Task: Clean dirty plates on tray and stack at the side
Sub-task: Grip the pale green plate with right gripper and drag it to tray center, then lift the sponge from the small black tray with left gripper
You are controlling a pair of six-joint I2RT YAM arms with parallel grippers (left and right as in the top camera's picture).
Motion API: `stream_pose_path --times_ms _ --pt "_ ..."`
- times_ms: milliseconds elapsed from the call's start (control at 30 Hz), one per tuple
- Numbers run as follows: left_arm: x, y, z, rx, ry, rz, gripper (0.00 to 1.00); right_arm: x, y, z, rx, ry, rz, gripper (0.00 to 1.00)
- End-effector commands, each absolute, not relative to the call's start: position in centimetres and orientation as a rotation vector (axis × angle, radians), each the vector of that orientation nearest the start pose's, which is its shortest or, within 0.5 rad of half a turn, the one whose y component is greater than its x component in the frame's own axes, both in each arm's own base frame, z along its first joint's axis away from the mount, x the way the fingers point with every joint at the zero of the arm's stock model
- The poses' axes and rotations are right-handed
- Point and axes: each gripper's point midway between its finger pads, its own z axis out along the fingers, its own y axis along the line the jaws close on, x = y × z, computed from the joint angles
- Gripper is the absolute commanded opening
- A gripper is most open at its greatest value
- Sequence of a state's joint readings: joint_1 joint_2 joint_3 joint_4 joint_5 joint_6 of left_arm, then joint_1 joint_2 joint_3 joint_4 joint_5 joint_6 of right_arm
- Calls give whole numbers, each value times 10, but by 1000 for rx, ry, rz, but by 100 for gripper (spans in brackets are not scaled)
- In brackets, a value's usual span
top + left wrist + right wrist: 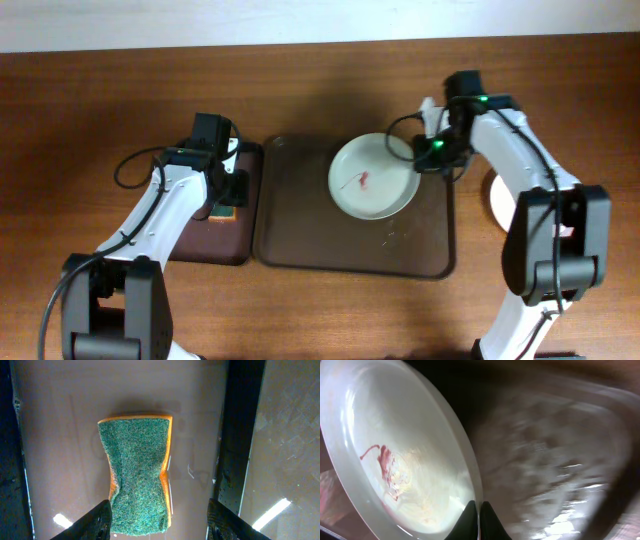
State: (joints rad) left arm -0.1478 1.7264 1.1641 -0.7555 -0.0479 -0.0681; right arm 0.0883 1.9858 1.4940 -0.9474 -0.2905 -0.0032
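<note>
A white plate [372, 178] with a red smear in its middle is over the far part of the brown tray [355, 255]. My right gripper [432, 153] is shut on the plate's right rim. In the right wrist view the fingers [478, 519] pinch the rim of the plate [395, 460] above the blurred tray [555, 460]. Another white plate [496, 200] lies on the table right of the tray, partly hidden by my right arm. My left gripper [222, 195] is open over a green and orange sponge [137, 470], one finger on each side [157, 522].
The sponge [224, 210] lies on a smaller dark tray [215, 245] just left of the brown tray. A few small specks lie on the brown tray's near right part [392, 238]. A cable loops by my left arm [130, 168].
</note>
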Motion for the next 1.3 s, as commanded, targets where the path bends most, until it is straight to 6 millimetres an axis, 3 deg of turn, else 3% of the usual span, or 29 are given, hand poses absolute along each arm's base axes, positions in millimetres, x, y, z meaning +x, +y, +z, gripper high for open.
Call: stream_pose_path --times_ms 0,100,233,333,567,633,667,867,1167,1267 --pt "360 -45 54 101 2887 15 58 386 124 62 -113 3009 485 4" --pt "360 -45 50 102 2896 17 57 376 135 50 -67 3053 375 4" --pt "357 -43 30 103 2946 37 55 367 154 41 -139 3080 373 4" --pt "358 -42 15 104 2968 46 52 367 154 41 -137 3081 373 4" --pt "360 -30 -1 98 2985 163 51 366 154 41 -138 3082 373 4" --pt "361 -30 0 98 2984 163 37 366 154 41 -138 3082 373 4" --pt "360 -30 1 98 2984 163 36 366 154 41 -138 3082 373 4" --pt "376 -31 42 85 2885 148 52 366 154 41 -138 3082 373 4" --pt "362 -26 25 87 2924 184 51 366 154 41 -138 3083 373 4" --pt "363 -26 22 86 2914 182 38 365 153 41 -138 3087 372 4"
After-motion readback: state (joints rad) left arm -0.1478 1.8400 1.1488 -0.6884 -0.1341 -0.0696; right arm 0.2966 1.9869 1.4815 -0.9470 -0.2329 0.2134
